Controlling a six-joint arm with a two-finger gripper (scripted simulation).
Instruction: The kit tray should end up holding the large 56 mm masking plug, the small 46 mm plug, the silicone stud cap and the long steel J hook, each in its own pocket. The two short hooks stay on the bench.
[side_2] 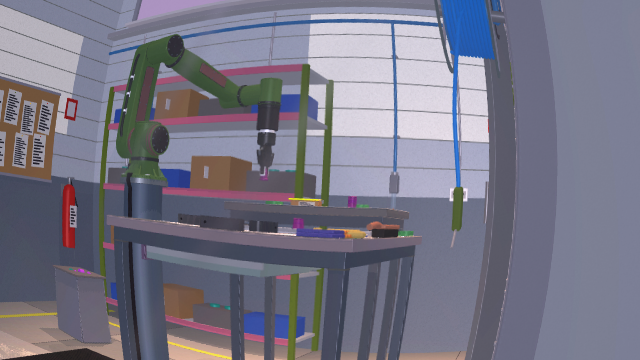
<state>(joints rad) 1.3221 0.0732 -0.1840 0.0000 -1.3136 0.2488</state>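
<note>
A small magenta plug hangs in the air, well above the bench, under the green arm. Another magenta plug stands on the bench top, and a third magenta piece stands on the raised grey shelf behind it. The dark kit tray lies along the far left part of the bench; its pockets are hidden at this low angle. No hooks can be made out. My gripper points straight down and is closed on the small magenta plug.
A purple flat box, an orange-handled tool and a black block lie near the bench's right edge. A yellow item sits on the raised shelf. A rack with boxes stands behind the bench.
</note>
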